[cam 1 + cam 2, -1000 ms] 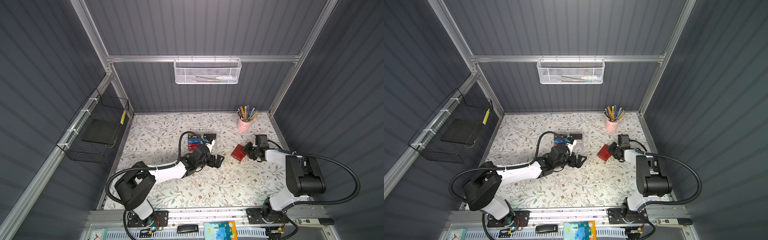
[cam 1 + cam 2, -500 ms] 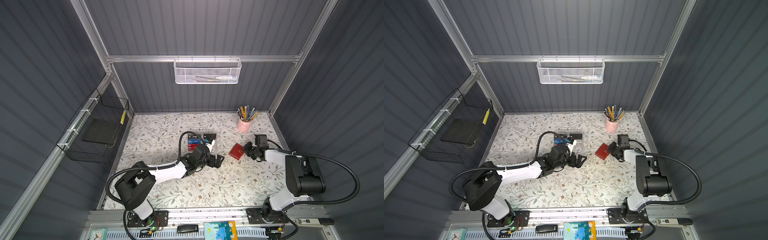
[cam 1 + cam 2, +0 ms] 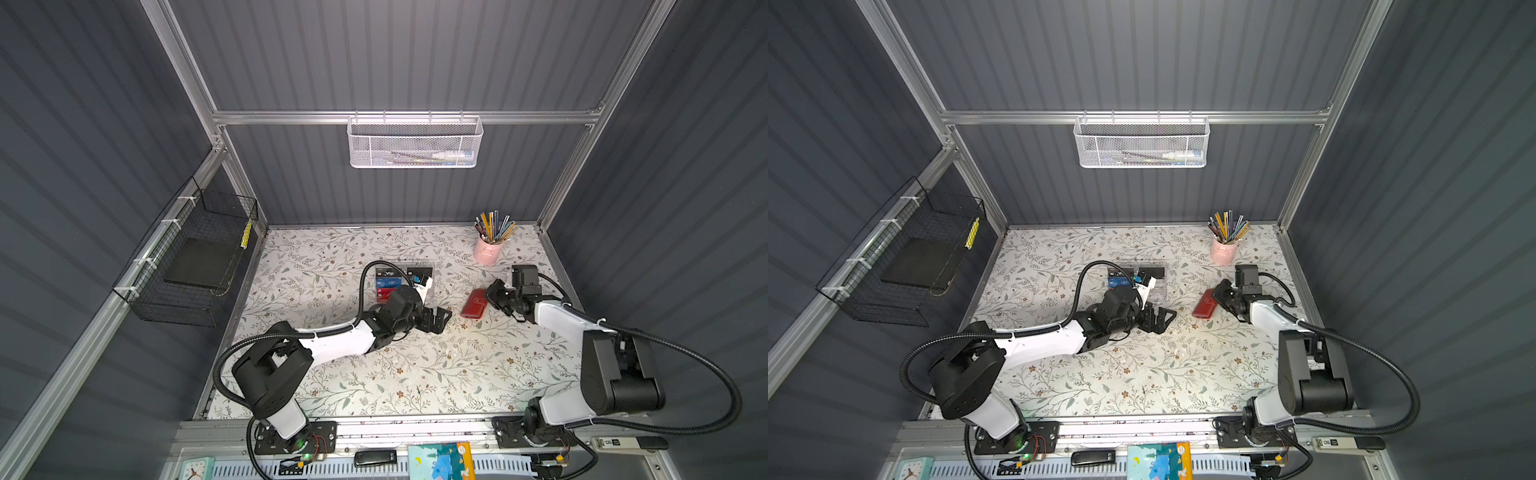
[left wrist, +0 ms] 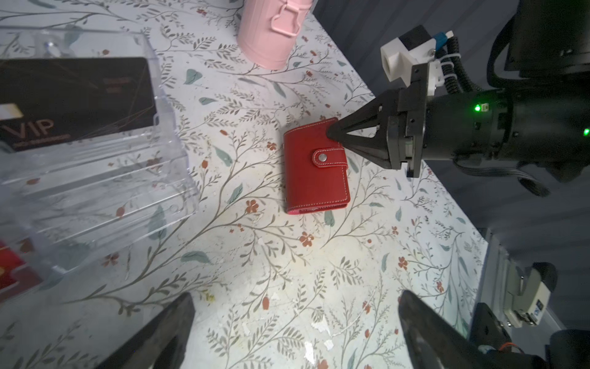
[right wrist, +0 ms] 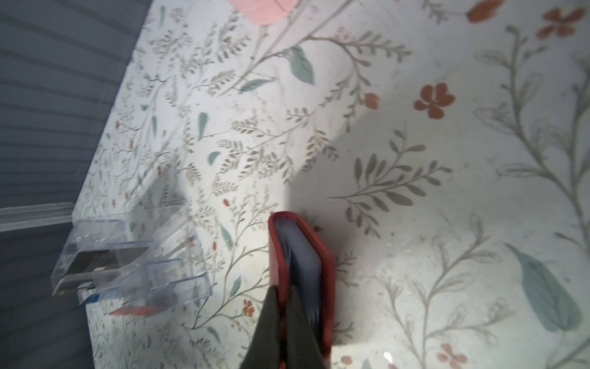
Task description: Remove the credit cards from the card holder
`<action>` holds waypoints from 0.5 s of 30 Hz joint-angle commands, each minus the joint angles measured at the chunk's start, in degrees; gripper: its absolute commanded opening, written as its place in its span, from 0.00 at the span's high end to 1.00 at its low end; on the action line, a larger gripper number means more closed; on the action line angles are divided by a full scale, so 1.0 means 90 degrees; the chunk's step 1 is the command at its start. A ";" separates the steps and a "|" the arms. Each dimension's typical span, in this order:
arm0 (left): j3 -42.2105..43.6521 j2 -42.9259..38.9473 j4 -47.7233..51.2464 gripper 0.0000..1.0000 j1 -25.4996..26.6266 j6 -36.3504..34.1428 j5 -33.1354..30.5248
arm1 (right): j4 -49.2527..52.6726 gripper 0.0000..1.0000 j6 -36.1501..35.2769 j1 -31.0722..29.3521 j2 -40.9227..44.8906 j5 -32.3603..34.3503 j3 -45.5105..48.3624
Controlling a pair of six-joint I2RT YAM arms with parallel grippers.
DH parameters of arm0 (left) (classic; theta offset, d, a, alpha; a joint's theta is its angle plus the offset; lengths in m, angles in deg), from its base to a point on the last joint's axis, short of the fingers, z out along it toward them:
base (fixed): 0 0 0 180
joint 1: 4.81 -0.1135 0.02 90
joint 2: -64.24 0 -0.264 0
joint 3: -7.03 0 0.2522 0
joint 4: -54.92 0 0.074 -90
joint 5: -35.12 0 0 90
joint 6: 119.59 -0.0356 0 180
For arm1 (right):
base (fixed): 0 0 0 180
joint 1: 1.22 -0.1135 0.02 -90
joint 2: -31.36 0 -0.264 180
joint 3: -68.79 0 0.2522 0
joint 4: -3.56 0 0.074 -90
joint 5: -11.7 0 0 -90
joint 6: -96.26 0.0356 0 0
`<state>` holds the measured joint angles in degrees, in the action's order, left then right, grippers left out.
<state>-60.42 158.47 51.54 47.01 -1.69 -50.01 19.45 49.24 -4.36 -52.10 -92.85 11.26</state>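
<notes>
The card holder (image 3: 473, 305) (image 3: 1204, 305) is a red stitched wallet tilted up off the floral table right of centre. Its strap is snapped shut in the left wrist view (image 4: 314, 169). My right gripper (image 3: 491, 297) (image 3: 1220, 297) (image 4: 332, 132) is shut on one corner of it. In the right wrist view the gripper (image 5: 284, 306) pinches one red cover, and blurred blue-grey sleeve edges show between the covers (image 5: 325, 265). The credit cards are hidden inside. My left gripper (image 3: 436, 320) (image 3: 1158, 320) (image 4: 295, 303) stands open over bare table, well short of the holder.
A clear acrylic rack (image 3: 424, 286) (image 3: 1158, 291) (image 4: 95, 166) (image 5: 134, 265) holding black, blue and red VIP cards stands behind my left gripper. A pink cup of pencils (image 3: 487, 251) (image 3: 1224, 251) (image 4: 271, 35) stands at the back right. A black wire basket (image 3: 195, 257) hangs on the left wall.
My right gripper has shut on the card holder's corner. The holder has shifted slightly left and now looks narrower in the top views. The left arm has not moved.
</notes>
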 commanded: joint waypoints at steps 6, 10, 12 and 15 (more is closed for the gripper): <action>-0.0560 0.0324 -0.0605 0.00 -0.0337 -0.0102 0.1181 | 0.0713 1.00 -0.0430 -0.0349 0.0923 -0.1014 -0.0797; -0.0437 0.0489 -0.1636 0.00 -0.0418 0.0128 0.1895 | 0.0791 1.00 -0.0341 -0.0522 0.1043 -0.1404 -0.1194; -0.0409 0.0552 -0.2014 0.00 -0.0462 0.0222 0.2069 | 0.0764 1.00 -0.0266 -0.0614 0.1060 -0.1558 -0.1364; -0.0507 0.0585 -0.2142 0.00 -0.0483 0.0204 0.2234 | 0.0769 1.00 -0.0230 -0.0775 0.1067 -0.1753 -0.1592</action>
<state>-63.79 163.28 37.57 43.09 -0.53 -34.36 25.83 46.84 -10.20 -43.25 -104.56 -0.69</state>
